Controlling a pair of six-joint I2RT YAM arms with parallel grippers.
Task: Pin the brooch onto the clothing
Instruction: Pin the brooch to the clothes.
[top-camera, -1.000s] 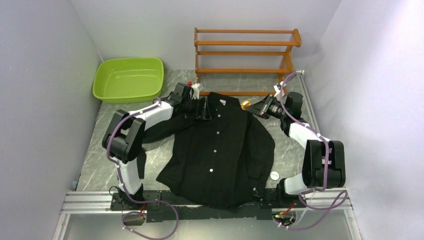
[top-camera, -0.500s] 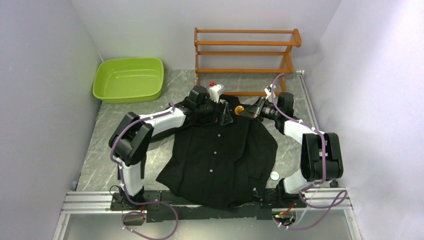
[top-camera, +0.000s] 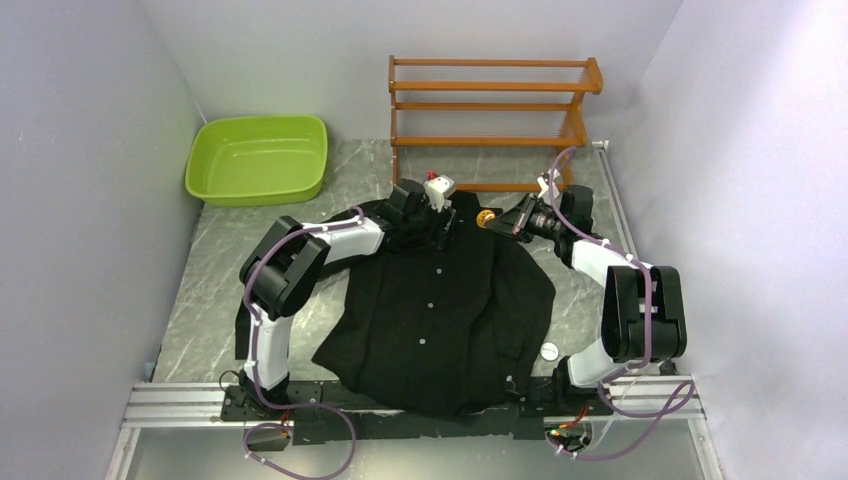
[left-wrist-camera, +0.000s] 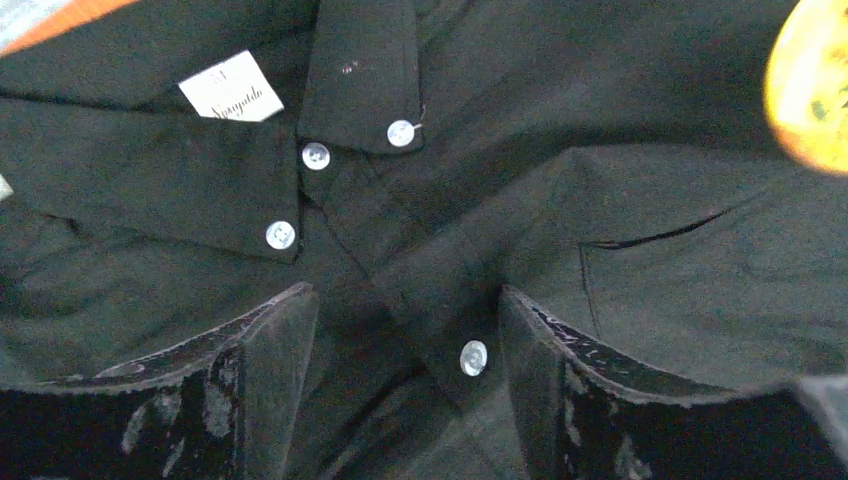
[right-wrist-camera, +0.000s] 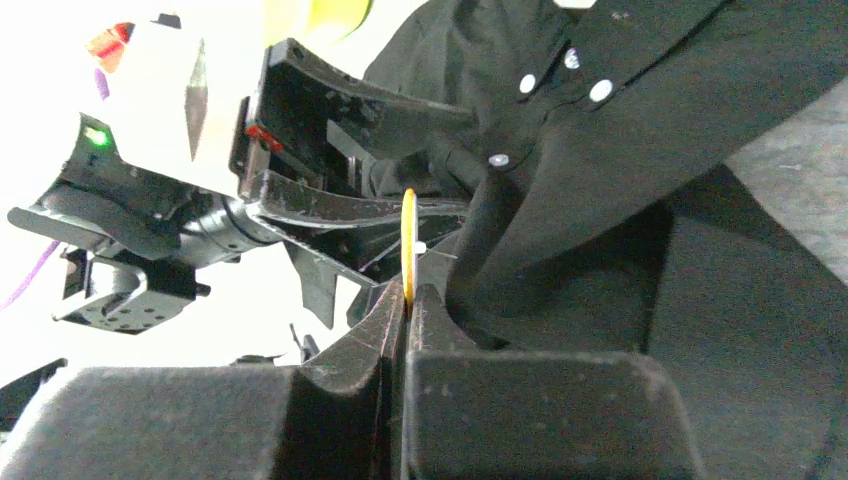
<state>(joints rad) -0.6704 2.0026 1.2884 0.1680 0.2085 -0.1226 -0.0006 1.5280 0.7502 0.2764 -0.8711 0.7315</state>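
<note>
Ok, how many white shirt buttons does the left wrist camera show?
4 buttons: one on each collar tip, one at the neck, one lower down the placket. Folds may hide more.

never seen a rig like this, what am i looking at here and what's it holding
Two robot arms are bolted at the near edge of a grey marbled table. One picture comes from above; the other two come from a camera on each wrist. A black button-up shirt lies spread out, with a green plastic basin and a wooden rack behind. The right gripper is shut on a small round orange brooch. The left gripper is open just below the collar, holding nothing.
</note>
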